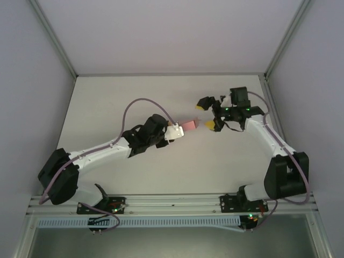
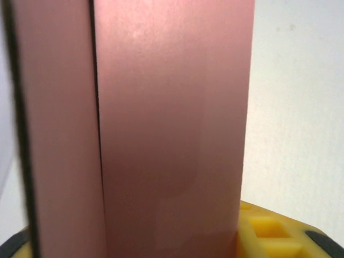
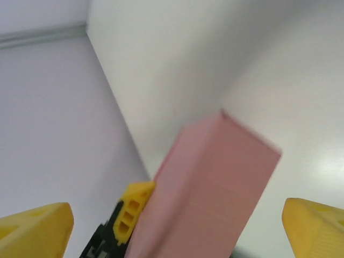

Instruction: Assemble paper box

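Observation:
The paper box (image 1: 190, 124) is a small pale pink rectangular box held above the table's middle. My left gripper (image 1: 181, 128) is shut on its near end; in the left wrist view the box (image 2: 161, 123) stands right in front of the lens, with one yellow finger (image 2: 269, 231) pressed against its right edge. My right gripper (image 1: 205, 115) stands open just right of the box's free end. In the right wrist view the box (image 3: 215, 183) lies between the wide-apart yellow fingertips (image 3: 32, 231) without touching either.
The white table (image 1: 123, 102) is bounded by grey walls at the left, back and right. The right arm's wrist and cables (image 1: 239, 105) sit near the back right corner. An aluminium rail (image 1: 172, 203) runs along the front edge.

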